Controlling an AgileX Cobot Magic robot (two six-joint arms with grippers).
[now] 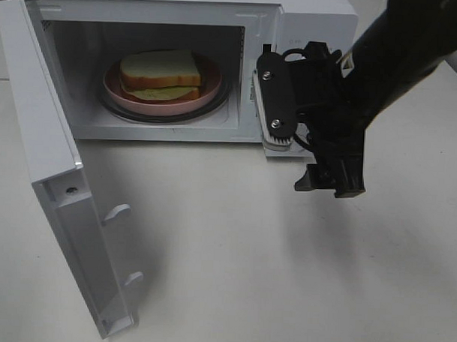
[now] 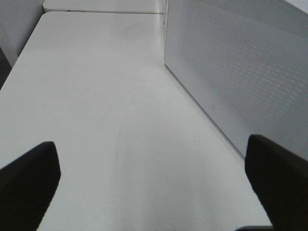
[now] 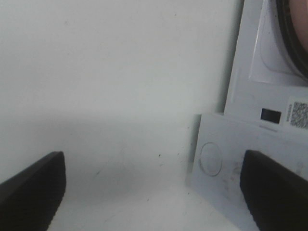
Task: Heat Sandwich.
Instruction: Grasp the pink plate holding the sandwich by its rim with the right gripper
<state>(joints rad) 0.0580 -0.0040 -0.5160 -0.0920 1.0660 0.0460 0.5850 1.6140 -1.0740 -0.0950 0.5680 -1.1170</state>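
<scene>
The sandwich (image 1: pixel 160 76) lay on a pink plate (image 1: pixel 211 89) inside the white microwave (image 1: pixel 309 20), near the middle of the cavity, its two white slices stacked with tan crust and a pale yellow-green filling showing along the front edge. The plate rested on a dark-rimmed turntable (image 1: pixel 118 111) whose back part was lost in shadow. The microwave door (image 1: pixel 59 187) stood swung fully open toward the near left, its two latch hooks jutting from the inner face and its lowest corner just inside the frame edge. Everything sat on a white table (image 1: pixel 233 246). The right gripper (image 1: pixel 274 105) hung in front of the microwave's control panel, hiding most of it, with its jaws spread wide and nothing between them; the arm behind it was a dark blur running out of the upper right corner. In the right wrist view the two dark fingertips (image 3: pixel 31 187) stood far apart at the frame's edges, and beyond them lay a round dimple, a small dark rectangle and a QR-code label (image 3: pixel 299 114) on the microwave, none of it readable. The left gripper (image 2: pixel 154 192) did not show in the high view; its wrist view gave only two widely parted dark fingertips (image 2: pixel 29 183), holding nothing, over bare table beside a perforated white microwave panel (image 2: pixel 240 72).
</scene>
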